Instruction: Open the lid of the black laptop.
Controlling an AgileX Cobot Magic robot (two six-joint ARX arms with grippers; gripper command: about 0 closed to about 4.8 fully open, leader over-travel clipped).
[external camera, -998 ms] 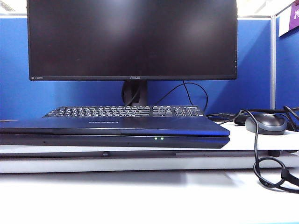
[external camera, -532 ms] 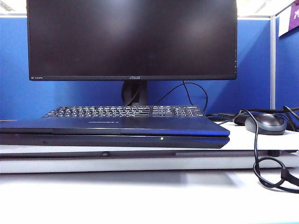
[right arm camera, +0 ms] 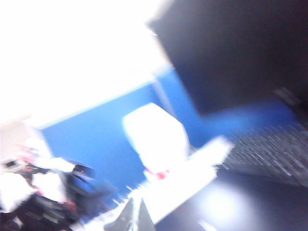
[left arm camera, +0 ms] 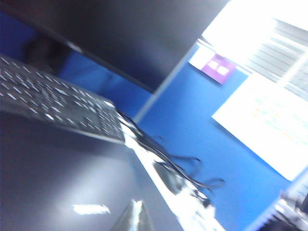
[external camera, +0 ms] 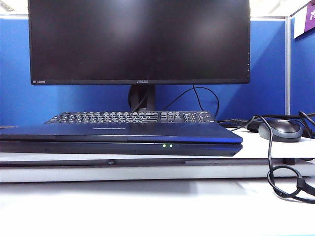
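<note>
The black laptop (external camera: pixel 120 140) lay closed on the white desk (external camera: pixel 147 206), set well back from the desk's front edge and reaching from its left side to right of the middle. The lid (external camera: pixel 123 132), a dark navy matte panel, sat flat on the base, with no gap visible along the front. Two green LED dots (external camera: pixel 167 145) glowed on the laptop's front edge, a little right of its centre.

Directly behind the laptop sat a separate black keyboard (external camera: pixel 130 117) with white-lettered keys, and behind that rose the stand of a large dark ASUS monitor (external camera: pixel 139 42), its screen off. To the right of the laptop, near the desk's right edge, rested a black mouse (external camera: pixel 279 130), with black cables (external camera: pixel 275 167) looping forward from it. A blue partition wall (external camera: pixel 268 69) closed off the back.

Neither arm appeared in the exterior view. The left wrist view, blurred, looked across the lid (left arm camera: pixel 57 178) toward the keyboard (left arm camera: pixel 57 103), the monitor (left arm camera: pixel 120 33) and the mouse (left arm camera: pixel 169 177); only a pale tip of the left gripper (left arm camera: pixel 132 217) showed at the frame edge, over the lid, and I could not tell how its fingers stood. The right wrist view was more blurred and overexposed: the lid (right arm camera: pixel 250 202), keyboard (right arm camera: pixel 269 151) and monitor (right arm camera: pixel 231 53) were dim shapes, and the right gripper (right arm camera: pixel 134 216) showed only as a grey tip, whether spread or pressed together unclear.
</note>
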